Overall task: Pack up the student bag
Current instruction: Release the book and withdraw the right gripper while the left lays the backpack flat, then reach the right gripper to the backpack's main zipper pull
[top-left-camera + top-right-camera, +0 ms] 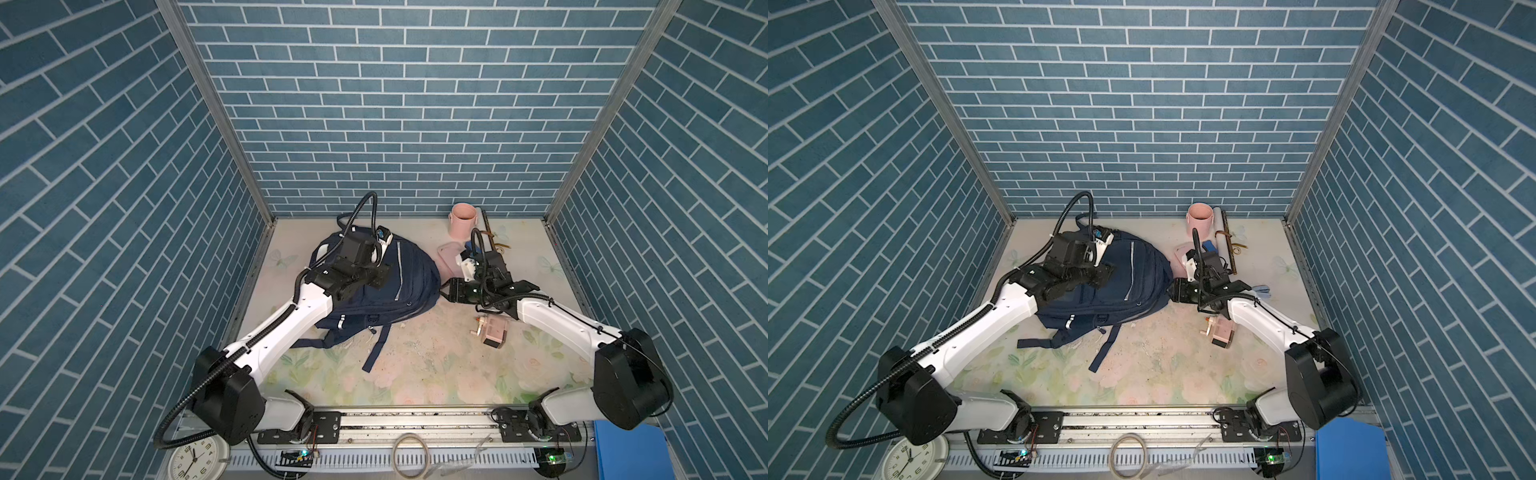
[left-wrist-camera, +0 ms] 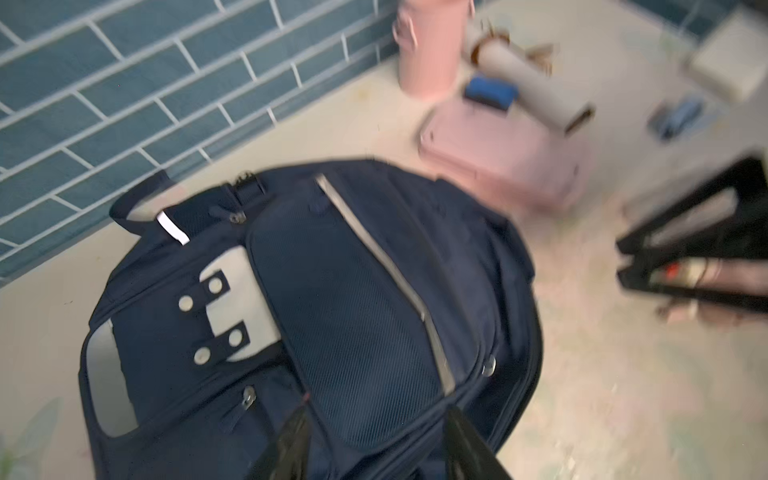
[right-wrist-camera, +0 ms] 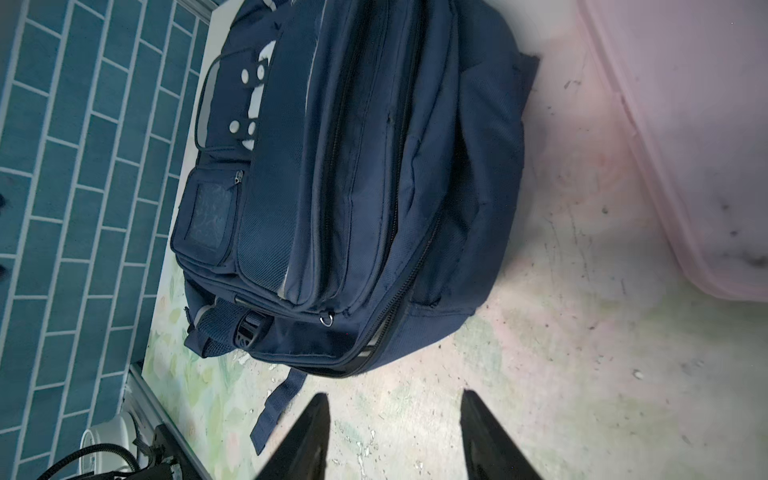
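Table (image 1: 436, 374): I see a floral top inside blue brick-patterned walls.
Student bag (image 1: 405, 286): it lies front side up on the left-middle of the table, with its straps trailing toward the near edge.
Left gripper (image 2: 378, 415): it hangs over the bag's front pockets. The fingers (image 2: 286, 449) stand apart, and I see no fabric pinched between them, though the wrist view is blurred.
Right gripper (image 3: 395, 399): it sits low over bare table just beside the bag's right side, jaws apart, with nothing between them.
Pink flat case (image 1: 449, 254): it lies on the table right of the bag.
Pink cup (image 1: 462, 222): it stands upright near the back wall.
Pink gadget (image 1: 493, 330): it lies on the table just left of my right forearm.
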